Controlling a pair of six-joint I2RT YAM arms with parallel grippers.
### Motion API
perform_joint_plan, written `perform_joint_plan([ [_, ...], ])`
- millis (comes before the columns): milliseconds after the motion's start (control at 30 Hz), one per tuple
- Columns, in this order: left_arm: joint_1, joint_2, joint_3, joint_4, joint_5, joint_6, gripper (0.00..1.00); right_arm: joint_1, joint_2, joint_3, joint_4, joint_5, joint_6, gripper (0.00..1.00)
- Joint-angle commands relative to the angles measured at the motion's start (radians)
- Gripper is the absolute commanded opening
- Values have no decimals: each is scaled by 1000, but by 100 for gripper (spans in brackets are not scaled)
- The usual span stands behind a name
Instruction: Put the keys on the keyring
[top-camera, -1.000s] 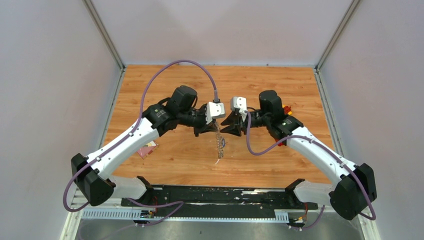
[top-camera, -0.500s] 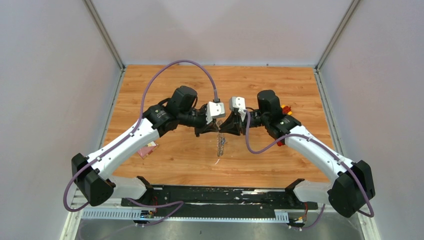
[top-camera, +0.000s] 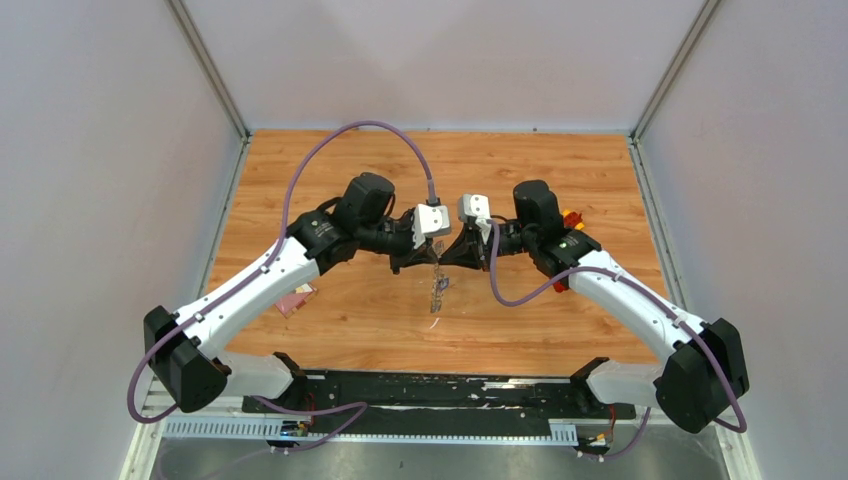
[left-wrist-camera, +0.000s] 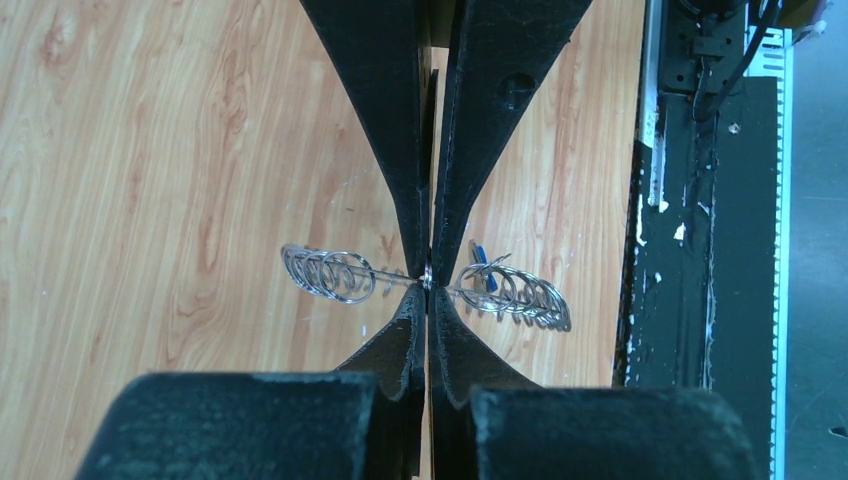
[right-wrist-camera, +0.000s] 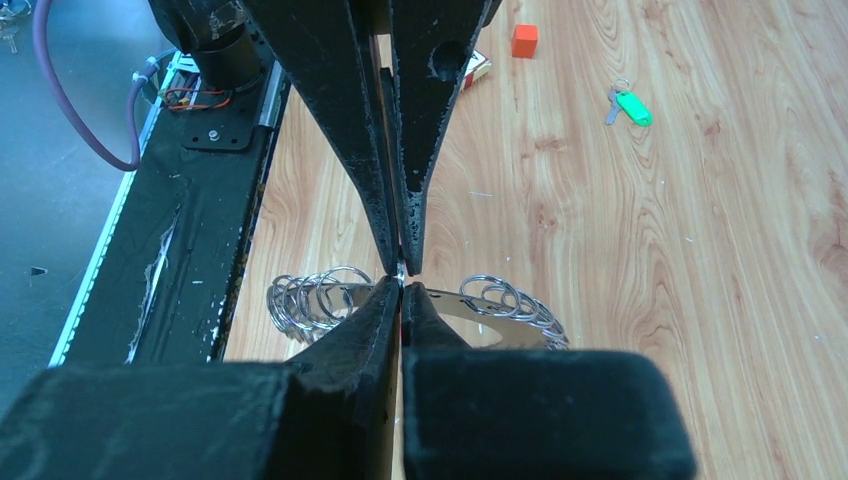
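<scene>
The left claw (left-wrist-camera: 427, 296) is pinching the keyring (left-wrist-camera: 512, 294) at its rim, both fingers pressed together on the metal. The right claw (right-wrist-camera: 402, 288) is meeting it tip to tip, pinching the same stretch of rim from the opposite side. The keyring is hanging between the two claws above the middle of the wooden surface (right-wrist-camera: 700, 250), with small silver loops fanning out on either side of the grip point. The blue key (left-wrist-camera: 479, 254) is right by the loops; whether it is threaded on cannot be told. The green key (right-wrist-camera: 630, 107) is lying on the surface, well apart from the keyring, near an orange block (right-wrist-camera: 524, 40).
</scene>
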Motion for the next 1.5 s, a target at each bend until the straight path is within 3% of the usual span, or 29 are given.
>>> perform_joint_plan([
  [0, -4, -23, -7, 56, 25, -10, 0, 7, -8, 10, 39, -33, -3, 0],
  [67, -2, -30, -13, 73, 20, 3, 4, 7, -18, 10, 50, -22, 5, 0],
  [167, 9, -56, -33, 103, 31, 59, 33, 4, -31, 22, 62, -11, 32, 0],
  [233, 62, -107, -103, 218, 83, 91, 44, 0, -34, 35, 86, -30, 88, 0],
  [367, 159, -140, -188, 346, 208, 58, 47, -4, -31, 37, 125, -63, 157, 0],
  [533, 201, -148, -262, 437, 340, 53, 46, -7, -34, 22, 157, -76, 180, 0],
  [733, 201, -160, -334, 591, 453, -29, 36, -10, -30, 22, 159, -78, 188, 0],
  [1133, 200, -151, -390, 698, 490, -81, 27, -12, -15, 17, 159, -84, 190, 0],
  [1467, 194, -118, -390, 735, 483, -123, 6, -12, -12, 14, 159, -84, 188, 0],
])
